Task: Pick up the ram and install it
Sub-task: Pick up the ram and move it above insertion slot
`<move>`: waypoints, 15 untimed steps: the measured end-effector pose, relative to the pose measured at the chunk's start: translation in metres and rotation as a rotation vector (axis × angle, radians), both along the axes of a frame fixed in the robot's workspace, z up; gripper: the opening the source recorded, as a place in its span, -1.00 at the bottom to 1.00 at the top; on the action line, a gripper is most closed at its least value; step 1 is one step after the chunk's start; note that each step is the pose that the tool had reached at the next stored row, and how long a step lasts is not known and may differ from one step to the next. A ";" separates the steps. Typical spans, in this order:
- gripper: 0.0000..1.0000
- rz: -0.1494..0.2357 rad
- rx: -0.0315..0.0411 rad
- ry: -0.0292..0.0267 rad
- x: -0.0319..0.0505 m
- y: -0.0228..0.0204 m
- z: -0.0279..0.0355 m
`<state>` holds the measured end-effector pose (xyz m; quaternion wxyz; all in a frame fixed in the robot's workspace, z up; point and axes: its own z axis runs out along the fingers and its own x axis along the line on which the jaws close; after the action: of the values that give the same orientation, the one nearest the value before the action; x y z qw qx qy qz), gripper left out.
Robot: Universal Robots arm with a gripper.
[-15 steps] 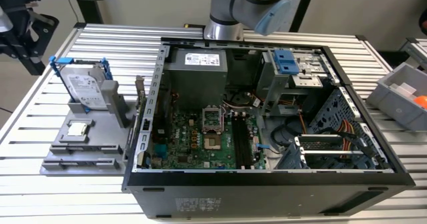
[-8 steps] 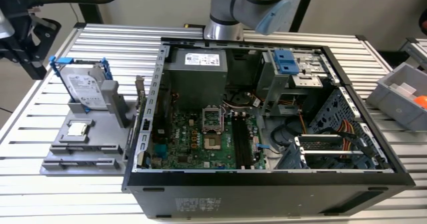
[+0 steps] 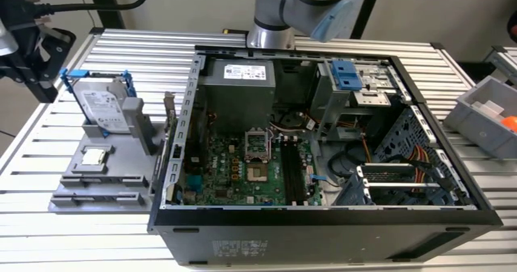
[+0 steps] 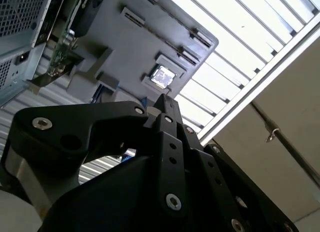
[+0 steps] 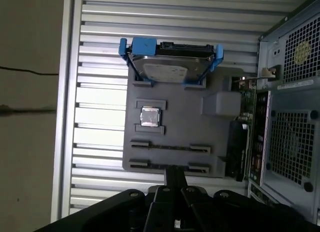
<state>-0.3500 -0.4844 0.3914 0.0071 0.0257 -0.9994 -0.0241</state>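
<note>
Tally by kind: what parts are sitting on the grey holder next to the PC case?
Silver hard drive in a blue frame: 1
Small square silver chip: 1
Green circuit card with a black cover, standing on edge: 1
Total: 3. I cannot tell whether the long slots of the grey holder have anything in them.

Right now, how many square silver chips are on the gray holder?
1. The chip lies flat on the gray holder, near the hard drive standing in its blue frame. None appear hidden.
</note>
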 end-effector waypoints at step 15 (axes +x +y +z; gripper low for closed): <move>-1.00 -0.021 -0.0116 -0.0336 0.0049 -0.0080 -0.0003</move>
<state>-0.3451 -0.4924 0.3911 -0.0098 0.0157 -0.9997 -0.0179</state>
